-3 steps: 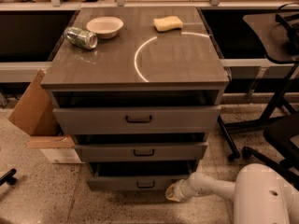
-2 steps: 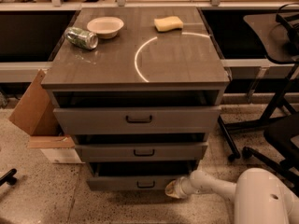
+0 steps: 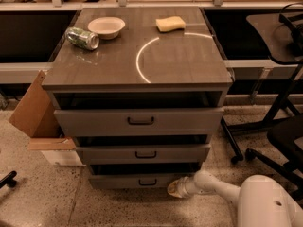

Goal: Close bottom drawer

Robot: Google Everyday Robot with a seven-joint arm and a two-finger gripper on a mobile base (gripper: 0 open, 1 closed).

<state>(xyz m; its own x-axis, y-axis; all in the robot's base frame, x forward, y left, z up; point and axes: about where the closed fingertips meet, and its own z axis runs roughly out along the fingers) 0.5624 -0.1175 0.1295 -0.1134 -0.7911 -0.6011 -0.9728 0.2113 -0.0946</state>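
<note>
The grey cabinet has three drawers, all standing a little out from its body. The bottom drawer (image 3: 142,180) is the lowest and slimmest, with a small dark bar handle (image 3: 147,181), and a dark gap shows above its front. My gripper (image 3: 176,188) is low by the floor at the right end of the bottom drawer's front, at or very close to the panel. My white arm (image 3: 218,188) reaches in from the lower right.
On the cabinet top (image 3: 142,51) lie a crushed can (image 3: 82,38), a white bowl (image 3: 106,27) and a yellow sponge (image 3: 170,23). A cardboard box (image 3: 40,122) stands at the cabinet's left. Black chair legs and wheels (image 3: 255,150) are at the right.
My gripper has stayed at the lower right corner of the bottom drawer's front. The bottom drawer sits slightly further in than a second ago.
</note>
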